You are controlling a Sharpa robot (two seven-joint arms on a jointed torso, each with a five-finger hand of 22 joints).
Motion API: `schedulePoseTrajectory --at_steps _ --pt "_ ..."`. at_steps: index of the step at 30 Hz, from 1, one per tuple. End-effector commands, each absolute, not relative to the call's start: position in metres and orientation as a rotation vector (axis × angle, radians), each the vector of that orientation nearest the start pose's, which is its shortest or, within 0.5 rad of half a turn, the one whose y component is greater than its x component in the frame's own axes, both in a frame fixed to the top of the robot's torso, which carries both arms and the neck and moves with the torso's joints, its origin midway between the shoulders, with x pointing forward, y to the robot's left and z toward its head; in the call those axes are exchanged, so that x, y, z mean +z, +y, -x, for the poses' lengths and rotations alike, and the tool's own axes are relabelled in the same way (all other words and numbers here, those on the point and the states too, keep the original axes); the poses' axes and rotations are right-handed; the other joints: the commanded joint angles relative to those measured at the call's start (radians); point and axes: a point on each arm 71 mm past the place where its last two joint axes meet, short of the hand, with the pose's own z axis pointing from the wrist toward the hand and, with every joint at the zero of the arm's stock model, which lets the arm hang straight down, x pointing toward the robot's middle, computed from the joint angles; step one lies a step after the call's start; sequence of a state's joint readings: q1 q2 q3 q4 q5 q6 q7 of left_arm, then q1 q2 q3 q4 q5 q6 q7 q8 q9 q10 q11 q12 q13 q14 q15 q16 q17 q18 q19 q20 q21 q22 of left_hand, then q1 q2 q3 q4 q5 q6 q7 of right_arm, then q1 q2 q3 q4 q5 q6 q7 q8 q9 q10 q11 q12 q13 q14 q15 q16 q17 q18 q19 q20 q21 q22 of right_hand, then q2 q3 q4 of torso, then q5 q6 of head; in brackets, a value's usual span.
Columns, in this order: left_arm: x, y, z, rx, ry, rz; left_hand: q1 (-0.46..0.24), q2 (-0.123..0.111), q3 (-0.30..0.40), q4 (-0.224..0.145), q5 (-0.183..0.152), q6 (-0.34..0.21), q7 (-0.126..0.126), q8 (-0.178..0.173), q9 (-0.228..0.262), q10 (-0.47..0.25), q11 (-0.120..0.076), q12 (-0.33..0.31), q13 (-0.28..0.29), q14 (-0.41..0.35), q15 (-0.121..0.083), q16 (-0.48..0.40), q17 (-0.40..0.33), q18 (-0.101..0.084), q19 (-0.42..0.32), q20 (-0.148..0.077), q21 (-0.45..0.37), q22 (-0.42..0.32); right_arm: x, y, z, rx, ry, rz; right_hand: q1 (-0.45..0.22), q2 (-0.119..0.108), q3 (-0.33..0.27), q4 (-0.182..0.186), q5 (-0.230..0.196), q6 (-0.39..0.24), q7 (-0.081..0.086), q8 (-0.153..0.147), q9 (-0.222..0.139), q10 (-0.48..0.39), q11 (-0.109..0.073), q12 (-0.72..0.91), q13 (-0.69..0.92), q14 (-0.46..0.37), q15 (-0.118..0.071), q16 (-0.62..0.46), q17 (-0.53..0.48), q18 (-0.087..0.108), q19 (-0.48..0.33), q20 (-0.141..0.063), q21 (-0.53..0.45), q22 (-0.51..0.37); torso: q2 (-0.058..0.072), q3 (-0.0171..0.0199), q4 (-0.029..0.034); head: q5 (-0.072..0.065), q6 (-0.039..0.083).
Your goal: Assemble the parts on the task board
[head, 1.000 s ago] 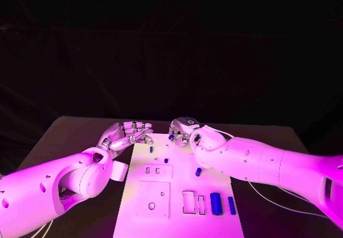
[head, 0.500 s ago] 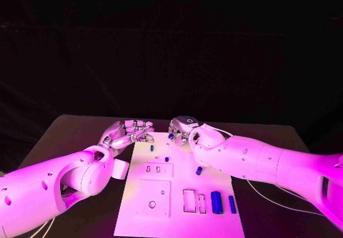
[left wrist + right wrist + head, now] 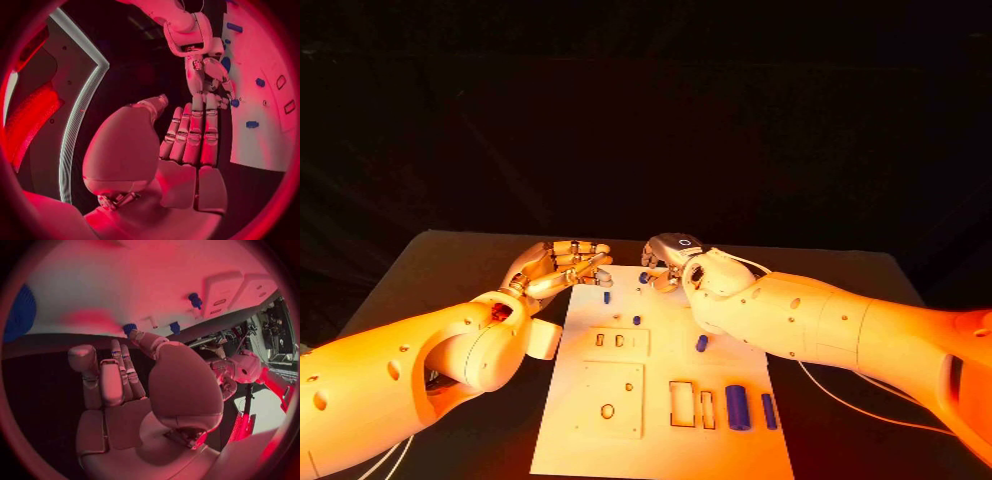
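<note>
The right hand (image 3: 134, 385) touches a small blue part (image 3: 129, 329) at the task board (image 3: 125, 285) edge.

The head camera looks down from above onto the black table (image 3: 459, 262), the white task board (image 3: 661, 420) running away from it, both arms reaching in from near. Each wrist camera sits close behind its own hand, the left hand (image 3: 187, 145) and the right hand (image 3: 125, 390), facing out along the fingers. All three share the board's far end, where the two hands meet
</note>
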State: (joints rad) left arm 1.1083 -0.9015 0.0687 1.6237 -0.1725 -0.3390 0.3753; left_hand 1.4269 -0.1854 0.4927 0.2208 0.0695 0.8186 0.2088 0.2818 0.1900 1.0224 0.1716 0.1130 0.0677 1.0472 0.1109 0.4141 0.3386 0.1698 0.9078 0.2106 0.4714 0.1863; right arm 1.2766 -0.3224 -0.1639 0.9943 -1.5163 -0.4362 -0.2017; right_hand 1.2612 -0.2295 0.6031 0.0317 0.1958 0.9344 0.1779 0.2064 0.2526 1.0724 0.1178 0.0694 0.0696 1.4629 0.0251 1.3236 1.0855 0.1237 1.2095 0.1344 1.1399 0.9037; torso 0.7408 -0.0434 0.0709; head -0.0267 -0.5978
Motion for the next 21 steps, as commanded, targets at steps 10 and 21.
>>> schedulePoseTrajectory --at_steps 10,21 --pt "-0.169 0.207 -0.469 -1.579 1.423 0.977 -0.012 -0.001 0.000 0.004 -0.004 -0.010 0.037 -0.003 0.001 0.002 0.007 -0.002 0.001 0.001 0.002 0.006 0.001 0.011 0.000 0.002 0.003 0.001 -0.191 -0.098 -0.550 0.521 1.510 0.199 0.008 -0.012 -0.074 0.012 -0.005 -0.025 0.000 -0.015 0.003 -0.036 0.000 0.036 0.002 -0.011 0.008 -0.018 -0.039 0.015 -0.023 0.002 -0.035 -0.033 -0.002 0.0011 -0.0023 -0.002 0.000" --pt "-0.170 0.214 -0.470 -1.568 1.417 0.983 -0.012 -0.001 0.000 0.004 -0.004 -0.010 0.037 -0.003 0.001 0.002 0.007 -0.002 0.001 0.001 0.002 0.006 0.001 0.011 0.000 0.002 0.003 0.001 -0.161 -0.165 -0.527 0.602 1.529 0.015 0.023 -0.016 -0.087 0.029 -0.004 -0.012 0.004 -0.019 0.010 0.091 -0.014 0.124 0.023 0.011 -0.002 0.013 0.004 0.002 0.026 -0.010 0.008 0.039 -0.013 0.0092 -0.0229 0.003 0.000"
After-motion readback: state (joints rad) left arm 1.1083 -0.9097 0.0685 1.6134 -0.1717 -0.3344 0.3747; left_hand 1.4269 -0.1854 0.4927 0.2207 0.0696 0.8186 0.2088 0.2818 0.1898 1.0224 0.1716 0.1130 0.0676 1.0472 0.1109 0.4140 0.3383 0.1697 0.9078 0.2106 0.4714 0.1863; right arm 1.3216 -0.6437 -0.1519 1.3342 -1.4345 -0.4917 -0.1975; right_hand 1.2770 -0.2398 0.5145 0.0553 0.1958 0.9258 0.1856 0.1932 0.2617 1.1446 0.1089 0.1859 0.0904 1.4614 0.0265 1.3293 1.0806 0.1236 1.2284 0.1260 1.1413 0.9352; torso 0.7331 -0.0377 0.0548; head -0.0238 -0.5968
